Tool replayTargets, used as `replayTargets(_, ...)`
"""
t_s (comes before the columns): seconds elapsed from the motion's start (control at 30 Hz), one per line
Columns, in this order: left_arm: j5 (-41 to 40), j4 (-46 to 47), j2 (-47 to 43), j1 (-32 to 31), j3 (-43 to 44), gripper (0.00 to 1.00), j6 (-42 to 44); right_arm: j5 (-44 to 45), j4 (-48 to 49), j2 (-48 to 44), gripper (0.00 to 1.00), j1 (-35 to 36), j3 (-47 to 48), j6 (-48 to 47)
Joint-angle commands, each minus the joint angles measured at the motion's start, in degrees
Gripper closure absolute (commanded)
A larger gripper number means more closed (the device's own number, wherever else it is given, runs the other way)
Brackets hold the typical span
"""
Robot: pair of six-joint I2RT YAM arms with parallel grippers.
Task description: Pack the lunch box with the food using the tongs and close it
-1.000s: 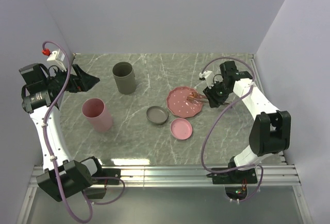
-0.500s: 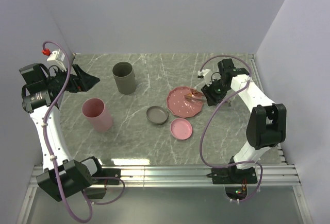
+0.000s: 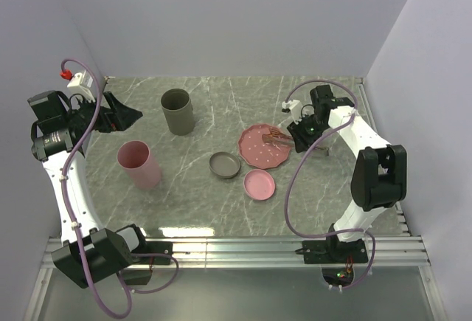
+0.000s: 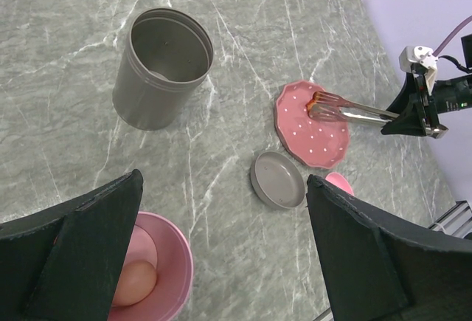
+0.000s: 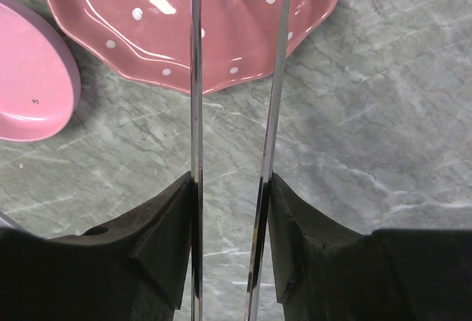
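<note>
The pink lid (image 3: 259, 184) lies off. The egg (image 4: 136, 282) already sits in the pink cup (image 4: 181, 262), by the left gripper (image 4: 225, 181), whose jaws are wide apart. The right gripper (image 5: 230, 188) clamps the tongs (image 5: 196, 77), tips at a sausage (image 4: 316, 100) on the plate (image 4: 310, 140). Sausage packing and closing remain.

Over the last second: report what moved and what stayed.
The right gripper, still shut on the tongs, edged slightly left toward the pink plate while its elbow swung inward. The left gripper and all else stayed put.
</note>
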Motion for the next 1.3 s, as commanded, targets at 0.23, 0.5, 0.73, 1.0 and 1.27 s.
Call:
replayTargets(0.23,0.19,1.39,-0.39,0.18,1.31,0.01,-0.05,-3.37,-1.53,-3.91,0.61,0.27,3.27,0.94)
replayTargets(0.5,0.45,1.39,-0.57,0.26,1.14,0.01,-0.23,-5.14,-3.91,-7.95,0.62,0.36,3.53,1.56)
replayTargets(0.73,0.89,1.83,-0.48,0.18,1.23,0.01,-0.58,-7.95,-7.24,-9.89,0.62,1.58,8.09,3.4)
replayTargets(1.0,1.86,3.32,-0.04,0.18,0.88,0.01,-2.51,-10.15,-8.4,-7.7,0.63,9.22,20.04,8.85)
replayTargets(1.27,2.83,4.91,0.66,0.18,0.26,0.01,-3.92,-10.32,-2.77,3.28,0.63,19.07,37.7,18.34)
